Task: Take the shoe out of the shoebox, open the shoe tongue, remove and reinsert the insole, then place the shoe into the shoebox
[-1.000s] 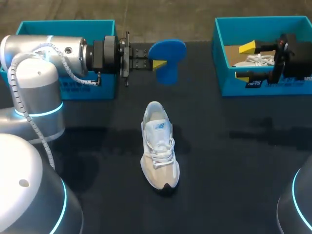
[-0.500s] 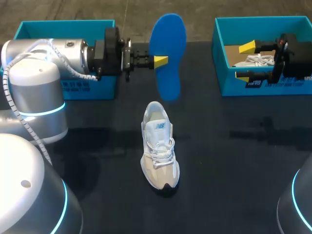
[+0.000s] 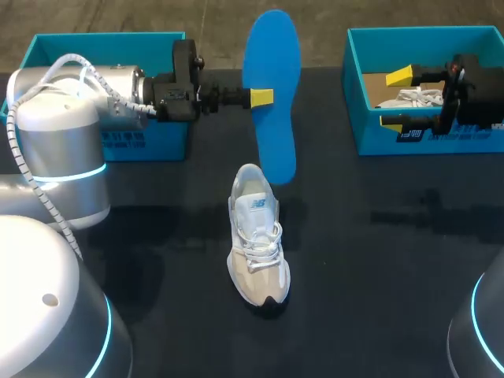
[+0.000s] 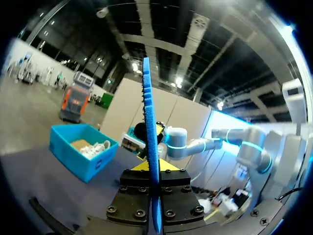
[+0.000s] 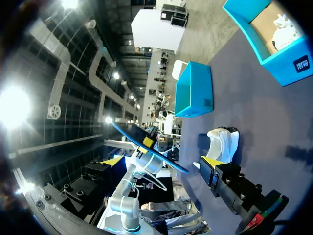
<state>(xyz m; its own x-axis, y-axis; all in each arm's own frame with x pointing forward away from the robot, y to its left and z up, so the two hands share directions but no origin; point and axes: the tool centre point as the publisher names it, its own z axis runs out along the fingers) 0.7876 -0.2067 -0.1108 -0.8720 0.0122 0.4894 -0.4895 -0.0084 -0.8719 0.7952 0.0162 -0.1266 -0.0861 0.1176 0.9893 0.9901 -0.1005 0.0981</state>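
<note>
The right shoebox (image 3: 425, 33), a teal open-topped carton with a tan floor, holds a white laced shoe (image 3: 417, 98). Our right claw (image 3: 396, 98) hangs over it, released, its fingers wide apart on either side of that shoe and gripping nothing. The left shoebox (image 3: 102, 38), the same teal, sits behind our left arm, which hides its inside. Our left claw (image 3: 260, 98) is clenched on the insole (image 3: 277, 134), a thin, flat, bright blue foot-shaped sheet held on edge above the bench (image 3: 378, 260). Its lower end hangs just over the task's shoe (image 3: 257, 236). That shoe, a pale grey-and-white sneaker with white laces and a dark toe, rests upright on the dark matte bench below the left claw.
</note>
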